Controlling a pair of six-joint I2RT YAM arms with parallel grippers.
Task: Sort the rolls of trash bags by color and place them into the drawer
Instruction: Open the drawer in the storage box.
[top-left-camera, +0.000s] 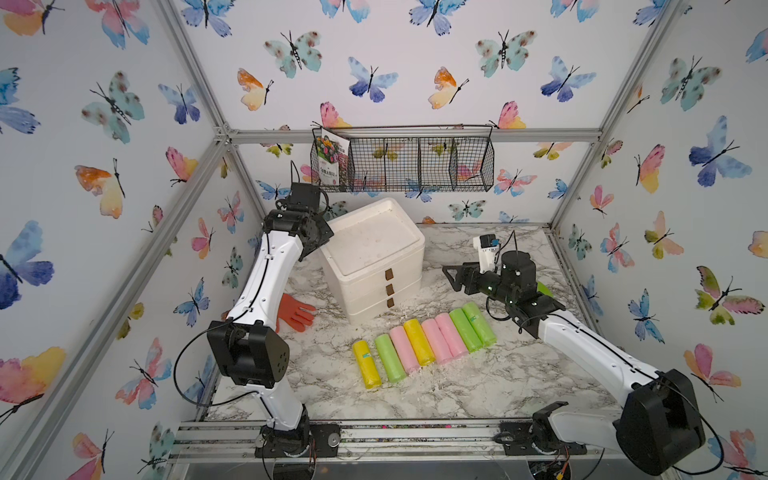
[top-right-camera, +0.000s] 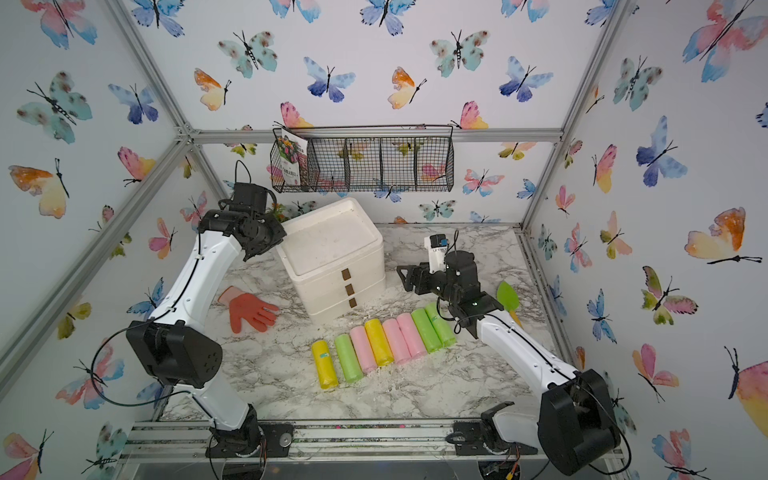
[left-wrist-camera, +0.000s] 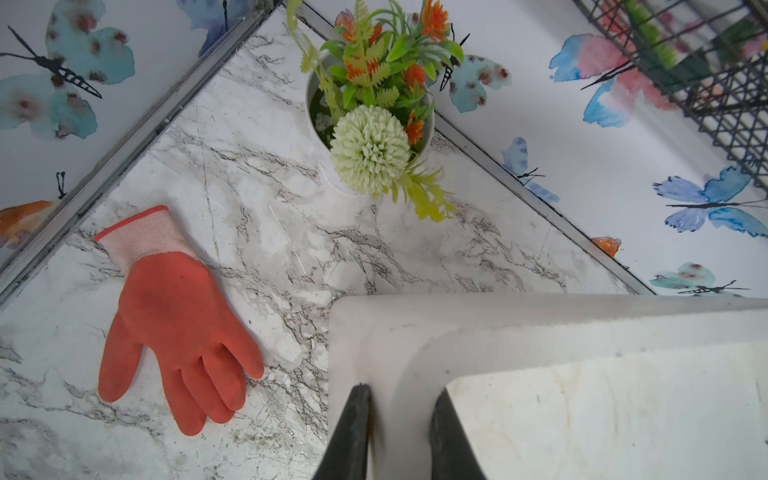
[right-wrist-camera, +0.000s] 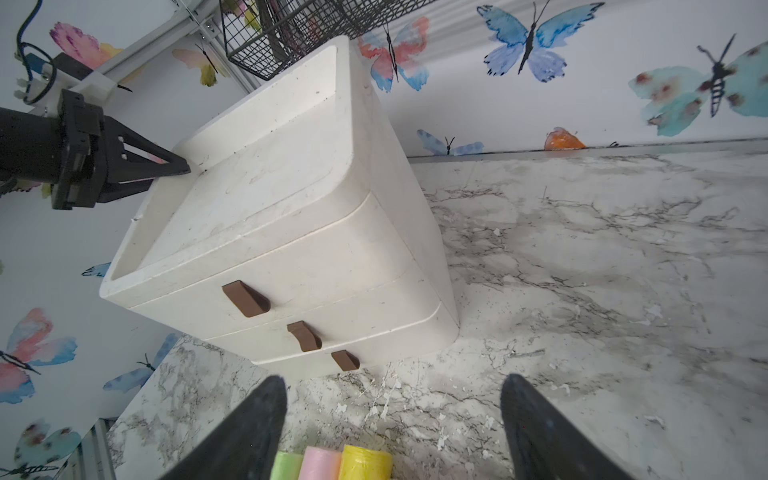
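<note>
Two yellow rolls of trash bags (top-left-camera: 367, 365); three green rolls (top-left-camera: 390, 358); three pink rolls (top-left-camera: 404, 349); that makes eight rolls in all; one white drawer box (top-left-camera: 374, 241) with three drawers (right-wrist-camera: 316, 266) and three brown handles (top-left-camera: 389, 274); one orange glove (top-left-camera: 297, 313); one wire basket (top-left-camera: 436, 166) with one seed packet (top-left-camera: 330, 160) in it; one pot of flowers (left-wrist-camera: 370, 124); one green trowel (top-right-camera: 508, 296); two robot arms (top-left-camera: 266, 266).

Honestly nothing here is properly readable. The flower packet (top-left-camera: 331, 160) tucked in the wire basket (top-left-camera: 436, 166) has a few lines of print under the photo, but it's way too small and blurry to make out. Same with the little teal marks on the end yellow roll (top-left-camera: 367, 363) and a green roll (top-right-camera: 439, 326): just smudges
</note>
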